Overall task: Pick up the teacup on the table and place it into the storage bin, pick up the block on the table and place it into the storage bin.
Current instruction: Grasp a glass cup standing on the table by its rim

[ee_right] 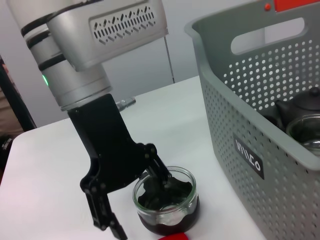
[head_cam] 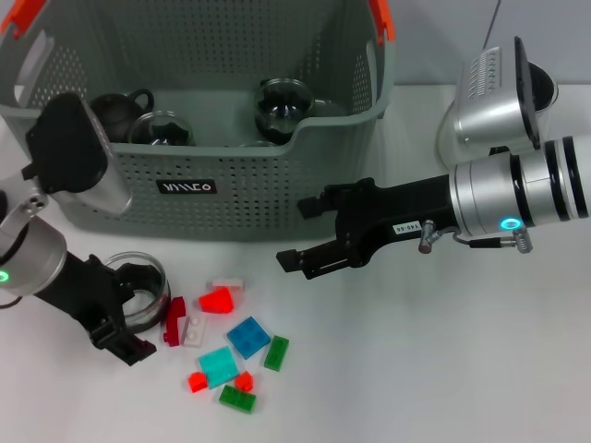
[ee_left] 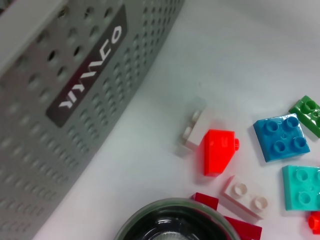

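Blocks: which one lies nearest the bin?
The white block, right behind the bright red sloped one. Every other block lies farther from the bin front.

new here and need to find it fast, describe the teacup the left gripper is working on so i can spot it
Start at the grey-green storage bin; in front of its left end, the left gripper reaches into a small clear glass teacup. It stands on the table left of the coloured blocks, the only round glass thing outside the bin.

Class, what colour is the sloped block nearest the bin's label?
Bright red sloped block, clearest in the left wrist view.
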Robot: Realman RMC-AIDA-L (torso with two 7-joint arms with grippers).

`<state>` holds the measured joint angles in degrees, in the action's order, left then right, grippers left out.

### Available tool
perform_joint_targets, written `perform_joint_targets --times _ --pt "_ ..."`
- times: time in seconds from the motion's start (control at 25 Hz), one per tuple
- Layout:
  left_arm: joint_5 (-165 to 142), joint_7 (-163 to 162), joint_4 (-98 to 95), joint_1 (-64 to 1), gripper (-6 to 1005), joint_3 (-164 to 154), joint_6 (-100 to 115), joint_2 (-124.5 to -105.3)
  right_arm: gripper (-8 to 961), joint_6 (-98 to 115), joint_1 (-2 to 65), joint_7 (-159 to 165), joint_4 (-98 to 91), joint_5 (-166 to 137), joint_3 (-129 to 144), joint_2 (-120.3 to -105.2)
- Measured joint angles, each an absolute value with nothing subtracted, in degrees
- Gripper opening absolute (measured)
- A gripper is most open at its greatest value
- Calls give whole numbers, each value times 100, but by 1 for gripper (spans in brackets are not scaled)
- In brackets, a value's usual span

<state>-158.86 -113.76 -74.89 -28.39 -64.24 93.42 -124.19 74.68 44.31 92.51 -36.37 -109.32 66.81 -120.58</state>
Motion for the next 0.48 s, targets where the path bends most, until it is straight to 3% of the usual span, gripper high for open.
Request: perform_joint_targets --times 0.48 --pt "-15753 -11388 -7237 -2865 828 -6472 9266 -12437 945 7439 4411 9227 -3639 -10933 6644 -12050"
